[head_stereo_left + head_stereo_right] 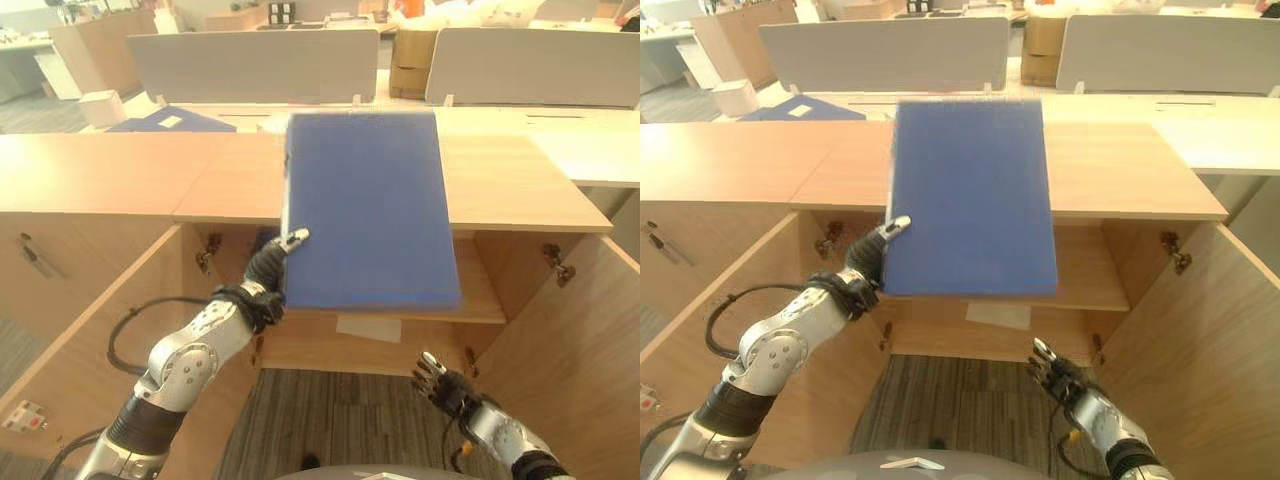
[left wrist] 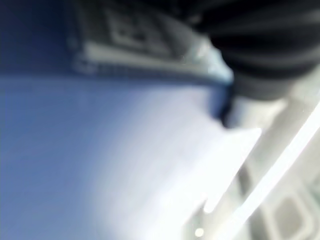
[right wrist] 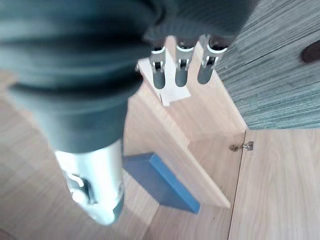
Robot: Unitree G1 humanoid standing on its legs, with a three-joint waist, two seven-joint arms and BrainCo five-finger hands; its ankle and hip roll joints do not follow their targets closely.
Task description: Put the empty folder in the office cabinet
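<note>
A flat blue folder [image 1: 365, 210] hangs tilted over the front edge of the wooden office cabinet's top [image 1: 520, 190], above its open compartment. My left hand [image 1: 268, 265] grips the folder's near left corner, thumb on top and fingers underneath. The left wrist view has the folder's blue face [image 2: 75, 150] very close. The cabinet's inner shelf [image 1: 482, 292] lies just below the folder's near edge. My right hand [image 1: 445, 385] hangs low in front of the opening, right of the folder, with straight fingers [image 3: 182, 70] and nothing in it. Another blue folder sits on the shelf in the right wrist view.
Both cabinet doors stand wide open, one at left [image 1: 90, 320] and one at right [image 1: 580, 340]. A white slip [image 1: 368, 328] lies on the cabinet's bottom. Behind the cabinet are desks with grey partitions [image 1: 250, 65], another blue folder [image 1: 170, 122] and a cardboard box [image 1: 412, 60].
</note>
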